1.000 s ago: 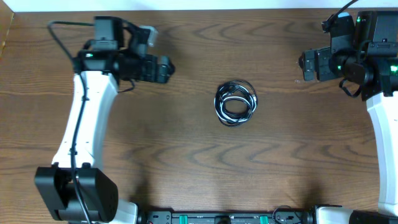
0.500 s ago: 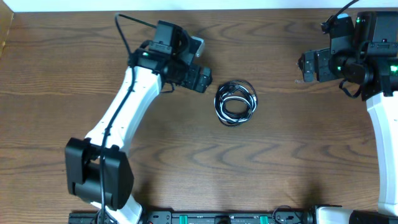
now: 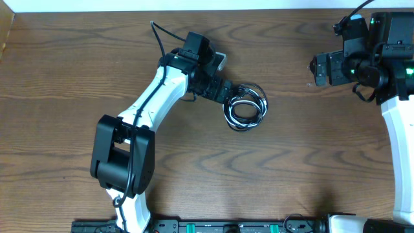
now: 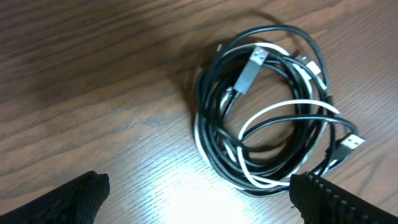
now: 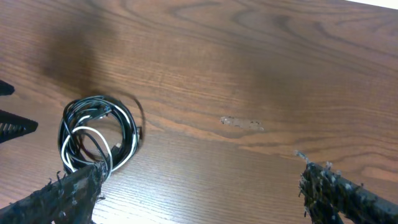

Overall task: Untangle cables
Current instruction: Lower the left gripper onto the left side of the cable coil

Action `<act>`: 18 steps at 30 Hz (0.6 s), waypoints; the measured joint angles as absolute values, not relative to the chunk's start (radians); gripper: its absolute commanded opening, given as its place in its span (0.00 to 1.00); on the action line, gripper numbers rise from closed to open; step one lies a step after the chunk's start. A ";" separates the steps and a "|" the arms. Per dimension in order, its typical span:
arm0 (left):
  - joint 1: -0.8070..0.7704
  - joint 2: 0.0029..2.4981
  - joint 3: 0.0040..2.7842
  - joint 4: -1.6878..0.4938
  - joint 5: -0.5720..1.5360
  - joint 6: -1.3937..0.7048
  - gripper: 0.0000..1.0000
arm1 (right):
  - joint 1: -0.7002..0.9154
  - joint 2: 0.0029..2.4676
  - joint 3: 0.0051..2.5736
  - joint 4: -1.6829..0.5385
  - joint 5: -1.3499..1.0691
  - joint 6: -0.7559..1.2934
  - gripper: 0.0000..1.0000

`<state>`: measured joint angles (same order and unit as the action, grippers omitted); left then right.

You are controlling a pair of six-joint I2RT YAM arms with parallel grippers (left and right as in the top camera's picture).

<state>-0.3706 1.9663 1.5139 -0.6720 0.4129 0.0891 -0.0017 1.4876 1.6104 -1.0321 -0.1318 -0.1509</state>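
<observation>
LEFT: white left arm [image 3: 145,107] stretched from lower left to frame centre; left gripper [image 3: 228,92] at bundle's upper-left edge, jaws wide, empty | RIGHT: right gripper [image 3: 315,70] upper right, well apart, jaws wide, empty | ITEM: coiled bundle of thin black and white cables [image 3: 245,107], centre, plug ends showing | SURFACE: brown wood-grain worktop [image 3: 194,168]

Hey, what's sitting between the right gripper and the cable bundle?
Only bare wooden table, seen overhead; the right gripper and cable bundle stand apart.
</observation>
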 measured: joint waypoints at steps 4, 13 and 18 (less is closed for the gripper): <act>-0.379 1.966 1.514 -0.665 0.421 0.082 0.98 | -0.002 1.488 1.610 -1.033 -0.134 -0.151 0.99; -0.389 2.001 1.514 -0.645 0.421 0.073 0.98 | -0.002 1.488 1.610 -1.043 -0.150 -0.151 0.99; -0.391 2.038 1.514 -0.643 0.421 0.070 0.98 | -0.002 1.488 1.610 -1.044 -0.157 -0.151 0.99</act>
